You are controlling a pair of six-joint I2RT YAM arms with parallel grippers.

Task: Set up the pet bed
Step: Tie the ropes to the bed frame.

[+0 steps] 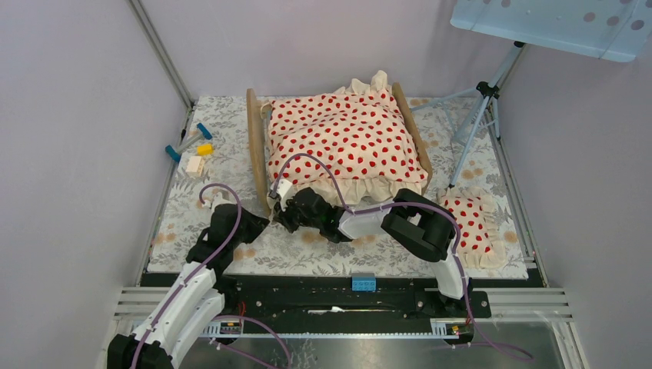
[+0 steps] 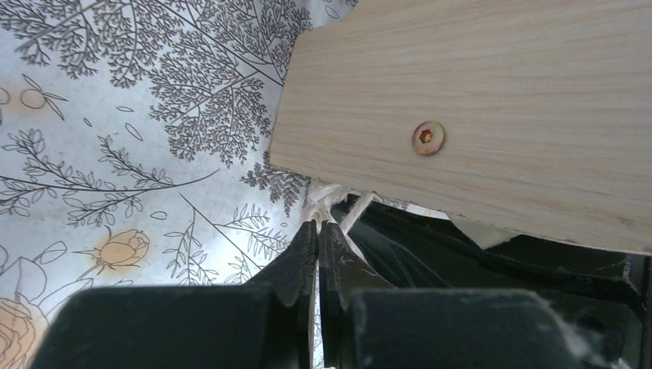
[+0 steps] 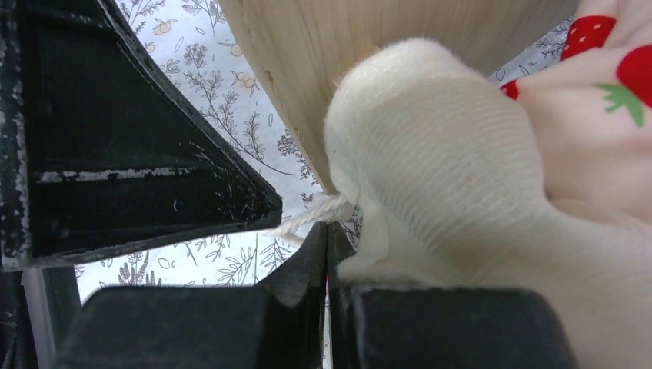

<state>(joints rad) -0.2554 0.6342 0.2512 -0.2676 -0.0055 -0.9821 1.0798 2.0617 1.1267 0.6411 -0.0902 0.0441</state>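
Two rounded light-wood ends mark the bed (image 1: 254, 146), mid-mat (image 1: 231, 165) under a red-dotted blanket (image 1: 346, 134). My left gripper (image 2: 317, 225) and right gripper (image 3: 327, 227) sit at its near-left corner, jaws pressed together, white cord (image 3: 315, 211) at each tip.

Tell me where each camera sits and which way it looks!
Top external: high behind the arms, looking down on the pet bed; left arm and right arm show.
Left wrist: on the left arm, facing the bed's end board and mat; left gripper shows, pinching white string.
Right wrist: on the right arm, facing board and blanket; right gripper shows, pinching string.
Shared: both wrist views see board and string.
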